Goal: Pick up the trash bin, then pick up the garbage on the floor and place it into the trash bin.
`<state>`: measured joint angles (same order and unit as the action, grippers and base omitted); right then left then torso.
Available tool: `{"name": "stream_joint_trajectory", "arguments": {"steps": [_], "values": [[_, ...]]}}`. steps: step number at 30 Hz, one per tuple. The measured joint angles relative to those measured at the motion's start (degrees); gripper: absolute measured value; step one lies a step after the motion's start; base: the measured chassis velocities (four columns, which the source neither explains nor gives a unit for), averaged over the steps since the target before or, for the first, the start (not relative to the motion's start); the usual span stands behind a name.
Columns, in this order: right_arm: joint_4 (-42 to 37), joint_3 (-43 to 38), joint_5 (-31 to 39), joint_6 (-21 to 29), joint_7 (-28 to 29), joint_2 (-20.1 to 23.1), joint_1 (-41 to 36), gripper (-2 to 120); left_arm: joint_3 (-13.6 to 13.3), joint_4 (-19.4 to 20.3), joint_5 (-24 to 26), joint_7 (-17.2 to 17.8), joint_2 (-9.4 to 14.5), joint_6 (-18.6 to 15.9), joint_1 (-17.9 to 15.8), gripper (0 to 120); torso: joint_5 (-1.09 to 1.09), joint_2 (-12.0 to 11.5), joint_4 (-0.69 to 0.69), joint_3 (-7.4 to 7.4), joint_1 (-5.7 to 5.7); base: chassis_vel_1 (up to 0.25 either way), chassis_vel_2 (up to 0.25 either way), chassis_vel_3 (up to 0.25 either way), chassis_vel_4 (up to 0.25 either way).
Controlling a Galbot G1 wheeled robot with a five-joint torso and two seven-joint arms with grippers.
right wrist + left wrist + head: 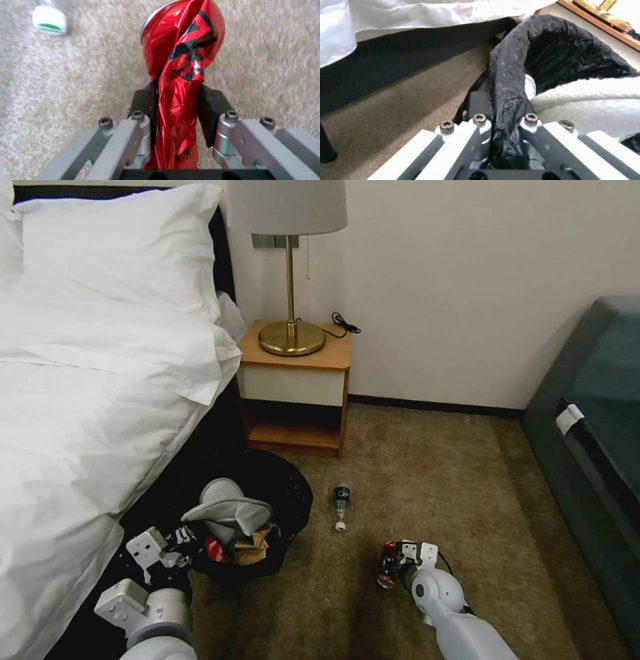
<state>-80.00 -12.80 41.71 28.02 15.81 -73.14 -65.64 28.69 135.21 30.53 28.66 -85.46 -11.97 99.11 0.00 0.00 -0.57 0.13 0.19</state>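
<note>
Right gripper (pixel 393 565) clenched on crushed red can (pixel 387 568), low over carpet (pixel 453 480). Trash bin (pixel 293 500) at its 9 o'clock, rim pinched by left gripper (pixel 179 543). Green bottle (pixel 341 504) on carpet at 11 o'clock.

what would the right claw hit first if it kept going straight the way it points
Likely bare carpet. The right claw, shut on the can, points past it at open floor; the bottle lies off to one side, though depth is unclear.
</note>
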Motion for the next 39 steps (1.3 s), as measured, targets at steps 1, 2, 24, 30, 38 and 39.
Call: {"name": "stream_joint_trajectory", "arguments": {"steps": [1,2,24,30,38,39], "values": [[-0.75,0.27,-1.16,-1.84,-0.83,0.37,-0.20,23,-0.10,0.00,0.11,0.02,0.00,-0.05,0.05,4,0.00,0.00,0.00,0.00,0.00,0.000,0.000,0.000,0.000],[-0.75,0.27,-1.16,-1.84,-0.83,0.37,-0.20,23,-0.10,0.00,0.11,0.02,0.00,-0.05,0.05,4,0.00,0.00,0.00,0.00,0.00,0.000,0.000,0.000,0.000],[-22.03,4.28,-9.68,-34.44,-31.35,3.64,-1.75,23,-6.39,-5.99,0.41,0.48,-0.96,-2.35,0.09,4,0.00,0.00,0.00,0.00,0.00,0.000,0.000,0.000,0.000],[-24.36,5.68,-10.27,-42.13,-43.88,3.00,-0.85,23,-8.64,-8.31,0.89,0.51,-1.30,-3.09,-0.23,4,0.00,0.00,0.01,0.00,0.00,0.000,0.000,0.000,0.000],[-25.82,6.49,-10.00,-44.64,-49.65,2.82,-1.14,23,-9.65,-8.90,0.57,0.27,-1.54,-3.31,-0.36,4,0.00,0.00,0.00,0.00,0.00,0.000,0.000,0.000,0.000],[-25.89,6.54,-10.09,-44.77,-50.30,2.80,-1.25,23,-9.73,-8.72,0.62,0.17,-1.51,-3.35,-0.26,4,-0.01,0.00,0.00,0.00,0.00,0.000,0.000,0.000,0.000]]}}
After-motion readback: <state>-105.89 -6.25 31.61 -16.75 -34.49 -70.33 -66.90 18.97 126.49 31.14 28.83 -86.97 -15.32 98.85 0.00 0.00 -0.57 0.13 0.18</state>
